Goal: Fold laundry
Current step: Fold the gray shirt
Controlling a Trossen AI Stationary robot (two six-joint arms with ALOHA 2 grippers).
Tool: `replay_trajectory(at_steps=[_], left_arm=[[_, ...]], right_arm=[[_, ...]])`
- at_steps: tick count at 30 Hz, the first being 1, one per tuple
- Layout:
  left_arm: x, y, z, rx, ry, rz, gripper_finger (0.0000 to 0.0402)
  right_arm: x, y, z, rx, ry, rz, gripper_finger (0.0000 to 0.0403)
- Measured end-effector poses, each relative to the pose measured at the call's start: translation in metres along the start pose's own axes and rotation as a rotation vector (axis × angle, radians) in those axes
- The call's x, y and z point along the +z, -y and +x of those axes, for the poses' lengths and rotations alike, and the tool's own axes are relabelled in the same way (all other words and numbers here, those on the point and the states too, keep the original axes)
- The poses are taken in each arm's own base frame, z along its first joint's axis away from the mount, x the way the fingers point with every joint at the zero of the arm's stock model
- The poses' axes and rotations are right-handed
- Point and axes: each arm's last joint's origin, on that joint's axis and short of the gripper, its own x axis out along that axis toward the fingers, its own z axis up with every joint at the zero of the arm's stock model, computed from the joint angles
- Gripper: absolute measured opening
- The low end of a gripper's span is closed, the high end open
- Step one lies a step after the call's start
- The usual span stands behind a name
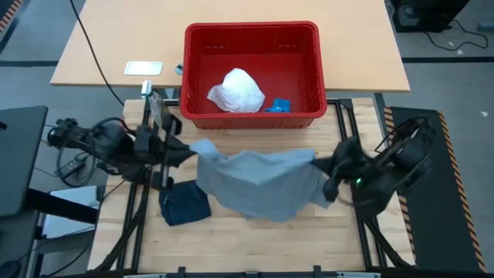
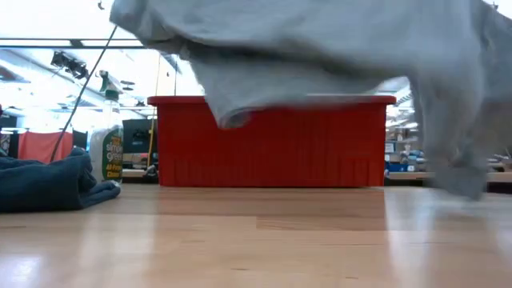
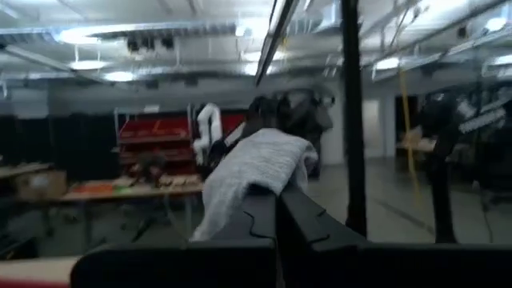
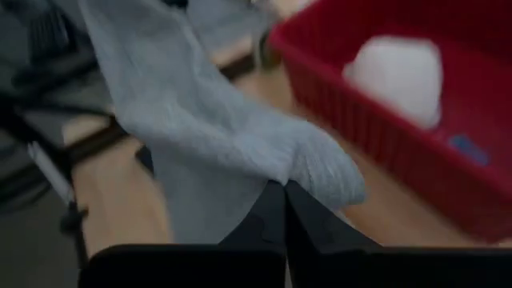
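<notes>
The grey cloth [image 1: 258,185] hangs in the air between the two arms, spread above the wooden bench [image 1: 255,239], and the low view shows that its lower edge does not touch the surface. The left hand [image 1: 185,153] is clenched on one corner of it; in the left wrist view the fingers meet and the cloth comes out just in front of them. The right hand [image 1: 323,166] is also clenched on the opposite corner, with the fingers pressed together under the fabric in the right wrist view. To do this step well, I think both hands should stay at the same height and keep the cloth lightly stretched, because the middle sags now; then they should lower it flat on the free part of the bench, away from the dark navy cloth [image 1: 185,205], which lies folded just below the left hand. The white crinkly cloth [image 1: 236,91] waits in the red basket [image 1: 197,69], beyond both hands. A spray bottle [image 2: 106,144] behind the navy piece carries a label that seems to read "Simple Green"; the smaller text there is not legible.
</notes>
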Motion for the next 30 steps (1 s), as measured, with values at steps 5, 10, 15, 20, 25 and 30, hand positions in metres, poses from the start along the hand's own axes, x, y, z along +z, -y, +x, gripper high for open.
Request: replay_trajectory(at_steps=[5, 10, 15, 20, 25, 30], left_arm=[[0.016, -0.008, 0.000, 0.074, -0.100, 0.021, 0.0000], [0.034, -0.015, -0.004, 0.201, -0.078, 0.023, 0.0000], [0.054, -0.023, -0.012, 0.312, -0.042, 0.056, 0.0000], [0.066, -0.027, -0.017, 0.372, -0.031, 0.095, 0.0000], [0.074, -0.036, -0.022, 0.511, -0.090, 0.240, 0.0000], [0.073, -0.046, -0.023, 0.587, -0.124, 0.320, 0.0000]], right_arm=[[0.020, 0.021, -0.014, -0.026, 0.157, -0.015, 0.0000], [0.036, 0.035, -0.028, -0.022, 0.278, -0.036, 0.0000], [0.052, 0.051, -0.043, -0.011, 0.369, -0.043, 0.0000], [0.065, 0.068, -0.056, -0.049, 0.446, -0.104, 0.0000], [0.072, 0.090, -0.063, -0.157, 0.473, -0.251, 0.0000], [0.082, 0.115, -0.067, -0.265, 0.485, -0.271, 0.0000]])
